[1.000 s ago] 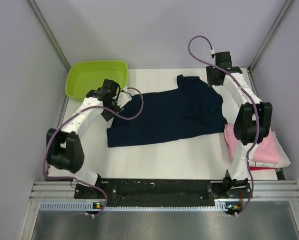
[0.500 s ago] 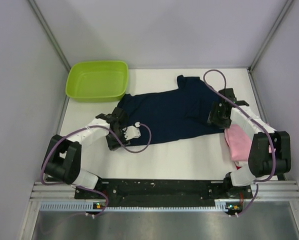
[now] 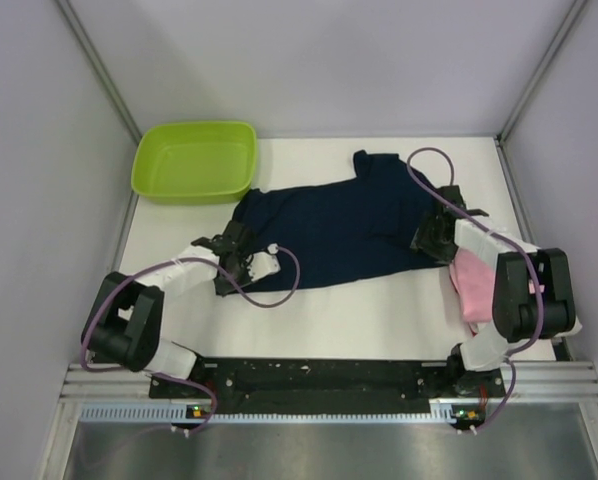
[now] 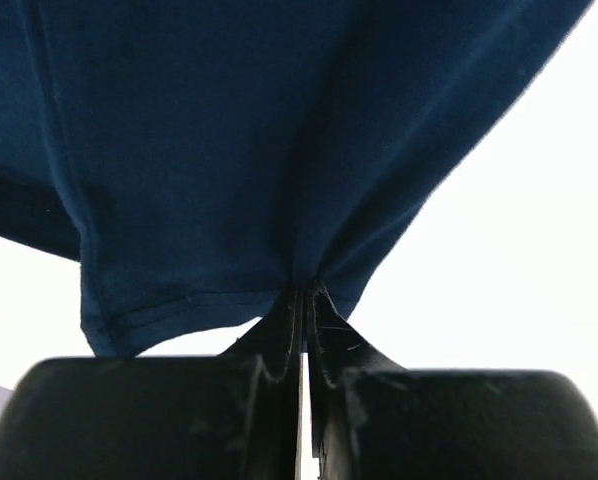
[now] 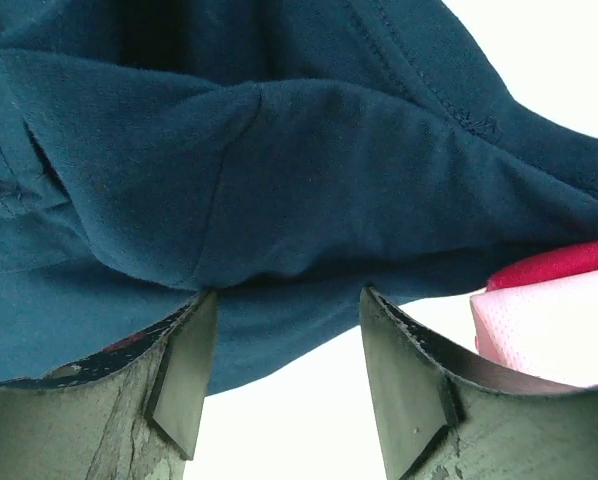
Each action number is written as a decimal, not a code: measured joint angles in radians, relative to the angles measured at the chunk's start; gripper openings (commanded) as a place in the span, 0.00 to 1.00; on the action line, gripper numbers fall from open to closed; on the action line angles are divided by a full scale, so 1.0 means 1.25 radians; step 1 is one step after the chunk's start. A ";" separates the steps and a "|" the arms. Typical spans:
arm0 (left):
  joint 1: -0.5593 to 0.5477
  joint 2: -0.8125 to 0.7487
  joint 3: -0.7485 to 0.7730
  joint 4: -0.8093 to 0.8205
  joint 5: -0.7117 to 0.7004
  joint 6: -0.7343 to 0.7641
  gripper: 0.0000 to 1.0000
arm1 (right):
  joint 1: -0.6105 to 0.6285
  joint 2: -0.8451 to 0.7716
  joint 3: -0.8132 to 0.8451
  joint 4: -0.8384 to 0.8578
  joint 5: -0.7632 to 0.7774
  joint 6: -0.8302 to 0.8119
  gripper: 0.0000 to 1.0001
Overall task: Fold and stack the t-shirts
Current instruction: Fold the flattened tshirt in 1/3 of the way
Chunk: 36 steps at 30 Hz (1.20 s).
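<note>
The navy t-shirt (image 3: 334, 225) lies spread across the middle of the white table. My left gripper (image 3: 231, 252) is at its near left corner and is shut on the hem, which bunches between the jaws in the left wrist view (image 4: 304, 292). My right gripper (image 3: 426, 240) is at the shirt's near right edge, open, its fingers (image 5: 184, 370) straddling the navy cloth (image 5: 279, 170) without pinching it. A folded pink shirt (image 3: 474, 280) lies on the stack at the right; pink and red edges (image 5: 549, 290) show in the right wrist view.
A lime green tub (image 3: 194, 160) stands at the back left, just beyond the shirt's left end. Grey walls close in the table on the left, back and right. Bare white table (image 3: 349, 315) lies in front of the shirt.
Both arms came down from the shirt's far side to its near edge. The left gripper closed on the hem corner; the right one settled at the right edge beside the pink stack.
</note>
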 measured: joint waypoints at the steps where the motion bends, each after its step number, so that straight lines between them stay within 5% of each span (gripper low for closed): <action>1: 0.000 -0.005 -0.003 -0.007 0.002 0.000 0.00 | 0.000 0.003 0.000 0.004 -0.001 0.000 0.57; 9: -0.002 -0.262 -0.088 -0.289 0.022 0.026 0.00 | 0.000 -0.010 -0.002 0.006 -0.027 -0.023 0.50; 14: -0.005 -0.313 -0.088 -0.431 0.037 0.025 0.76 | 0.004 -0.038 0.001 -0.012 -0.060 -0.050 0.45; 15: -0.005 -0.309 -0.085 -0.446 0.047 0.026 0.77 | 0.006 -0.040 0.002 -0.020 -0.069 -0.056 0.46; 19: -0.005 -0.267 -0.007 -0.489 0.063 0.034 0.76 | 0.013 -0.050 0.019 -0.060 -0.075 -0.079 0.42; 23: -0.005 -0.156 0.295 -0.470 0.135 0.001 0.34 | 0.016 -0.070 0.042 -0.087 -0.051 -0.102 0.32; 26: -0.032 -0.022 0.562 -0.358 0.224 -0.083 0.24 | 0.016 -0.047 0.062 -0.083 -0.052 -0.112 0.18; 29: -0.098 0.109 0.712 -0.256 0.265 -0.147 0.26 | 0.015 0.009 0.068 -0.071 -0.051 -0.116 0.01; 36: -0.262 0.359 0.746 -0.065 0.322 -0.211 0.43 | -0.013 0.042 0.029 -0.070 -0.044 -0.105 0.00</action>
